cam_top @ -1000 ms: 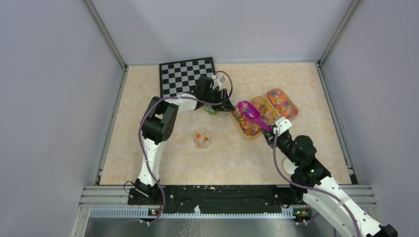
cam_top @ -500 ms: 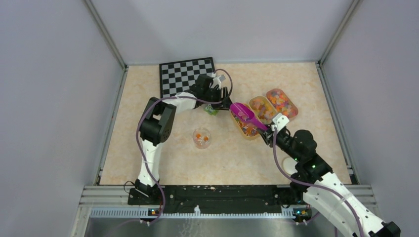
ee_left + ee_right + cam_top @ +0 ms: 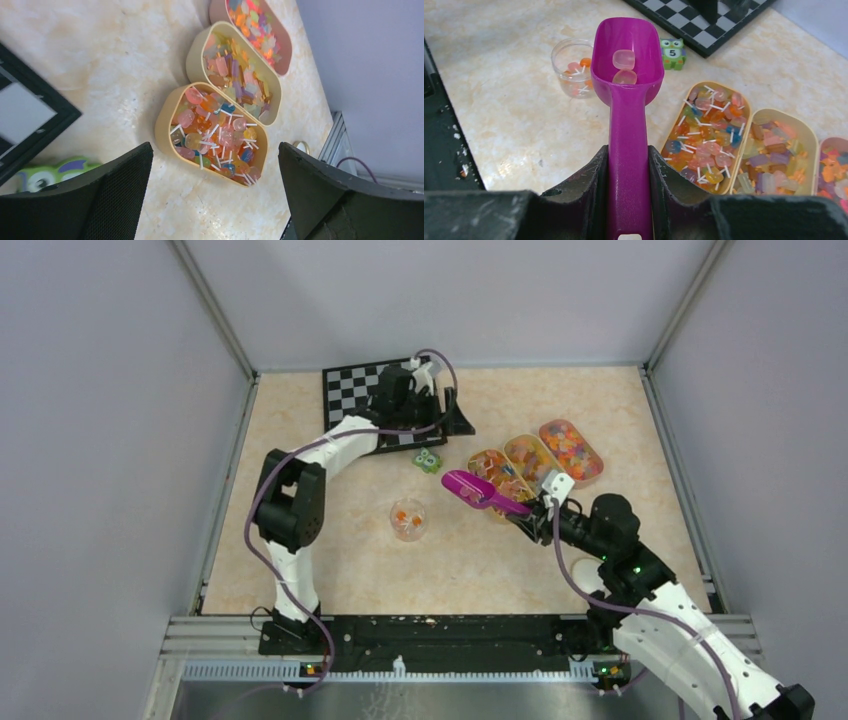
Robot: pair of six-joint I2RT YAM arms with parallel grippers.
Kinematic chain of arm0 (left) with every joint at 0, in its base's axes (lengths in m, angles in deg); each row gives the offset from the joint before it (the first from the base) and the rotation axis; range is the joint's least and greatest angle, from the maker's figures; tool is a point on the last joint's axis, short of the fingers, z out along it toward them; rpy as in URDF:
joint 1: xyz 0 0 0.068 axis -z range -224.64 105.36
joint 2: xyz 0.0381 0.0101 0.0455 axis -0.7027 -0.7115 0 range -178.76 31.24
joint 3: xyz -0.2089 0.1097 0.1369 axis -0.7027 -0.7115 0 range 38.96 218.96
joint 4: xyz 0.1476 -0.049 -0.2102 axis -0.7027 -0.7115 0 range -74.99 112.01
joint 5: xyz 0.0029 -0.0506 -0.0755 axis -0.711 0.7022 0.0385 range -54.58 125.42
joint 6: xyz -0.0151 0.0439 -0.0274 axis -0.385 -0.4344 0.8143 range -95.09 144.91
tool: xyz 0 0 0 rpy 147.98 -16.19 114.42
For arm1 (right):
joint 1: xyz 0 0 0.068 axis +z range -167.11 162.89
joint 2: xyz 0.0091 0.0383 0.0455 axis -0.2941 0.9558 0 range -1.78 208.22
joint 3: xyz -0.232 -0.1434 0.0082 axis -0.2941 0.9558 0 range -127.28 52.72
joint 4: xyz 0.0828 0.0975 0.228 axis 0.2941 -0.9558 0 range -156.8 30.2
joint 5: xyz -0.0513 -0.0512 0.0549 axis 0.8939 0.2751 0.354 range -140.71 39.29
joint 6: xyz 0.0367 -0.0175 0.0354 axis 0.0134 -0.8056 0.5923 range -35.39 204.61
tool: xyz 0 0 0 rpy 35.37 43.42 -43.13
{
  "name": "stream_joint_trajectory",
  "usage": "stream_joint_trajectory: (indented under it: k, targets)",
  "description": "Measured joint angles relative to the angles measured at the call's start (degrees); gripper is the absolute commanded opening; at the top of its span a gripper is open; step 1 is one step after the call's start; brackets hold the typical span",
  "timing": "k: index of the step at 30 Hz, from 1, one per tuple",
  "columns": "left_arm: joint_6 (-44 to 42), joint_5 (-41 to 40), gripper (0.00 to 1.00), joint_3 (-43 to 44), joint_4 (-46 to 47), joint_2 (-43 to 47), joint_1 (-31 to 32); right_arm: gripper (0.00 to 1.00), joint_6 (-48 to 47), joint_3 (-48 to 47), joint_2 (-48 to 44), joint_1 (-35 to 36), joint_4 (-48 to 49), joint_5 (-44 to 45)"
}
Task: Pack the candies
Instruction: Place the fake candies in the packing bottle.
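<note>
Pulling back from the trays, the left gripper [image 3: 450, 418] is now hanging over the corner of the flat black-and-white chessboard [image 3: 350, 390], its matte black fingers [image 3: 110, 195] spreading wide with nothing between them. Meanwhile the right gripper [image 3: 628, 155] is carrying the magenta scoop [image 3: 628, 115] leftward, off the nearest tray [image 3: 744, 145]. Its dark, scuffed jaws are pinching the scoop's smooth plastic handle. The rounded bowl is holding two translucent pink candies [image 3: 624, 67] and is hovering above the marbled beige table [image 3: 600, 400], between that tray and the clear round cup [image 3: 407, 519]. A few orange and pink pieces with thin white sticks are lying in the cup. Glossy, jelly-like pieces in orange, red, yellow and blue are filling three round-ended oblong trays sitting side by side. A small green owl block [image 3: 672, 54] is standing just beside the chessboard's edge.
</note>
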Motion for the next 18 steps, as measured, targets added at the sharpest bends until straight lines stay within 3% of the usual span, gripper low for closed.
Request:
stream_joint_trajectory:
  k: [9, 18]
  targets:
    - [-0.11, -8.81, 0.99, -5.20, -4.44, 19.41, -9.99, 0.00, -0.44, -1.51, 2.16, 1.90, -2.84, -2.67]
    - [-0.28, -22.84, 0.99, -30.21, -5.27, 45.42, -12.87, 0.00, -2.40, -10.91, 11.08, 9.75, -8.50, 0.90]
